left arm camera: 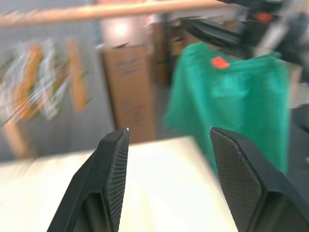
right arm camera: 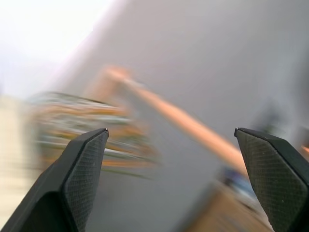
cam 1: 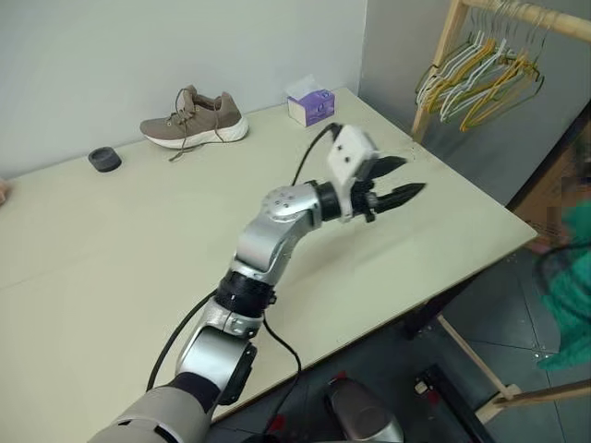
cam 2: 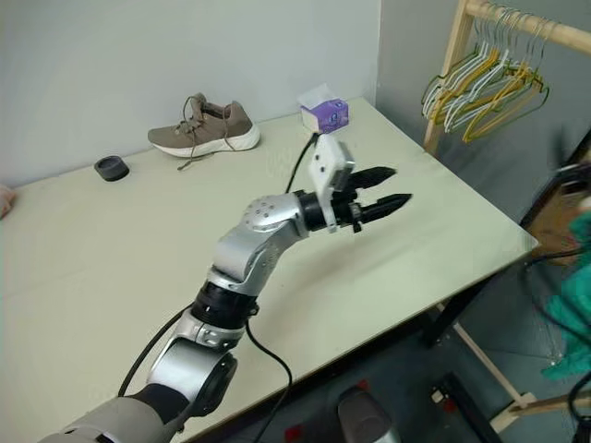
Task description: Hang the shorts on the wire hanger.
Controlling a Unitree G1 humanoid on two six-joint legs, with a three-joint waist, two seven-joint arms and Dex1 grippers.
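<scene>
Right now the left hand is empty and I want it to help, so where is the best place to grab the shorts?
Probably the shorts' upper edge near the orange tag, approached head-on by the open left hand: the fabric hangs flat there, facing it.

The left arm reaches forward from the lower left, bent at the elbow, with its silver forearm rising toward the wrist. The left gripper (cam 1: pixel 399 180) points forward and rightward, roughly level, fingers (left arm camera: pixel 113 174) parted with nothing between them. The right gripper (right arm camera: pixel 171 169) has its fingers spread wide, empty.
</scene>
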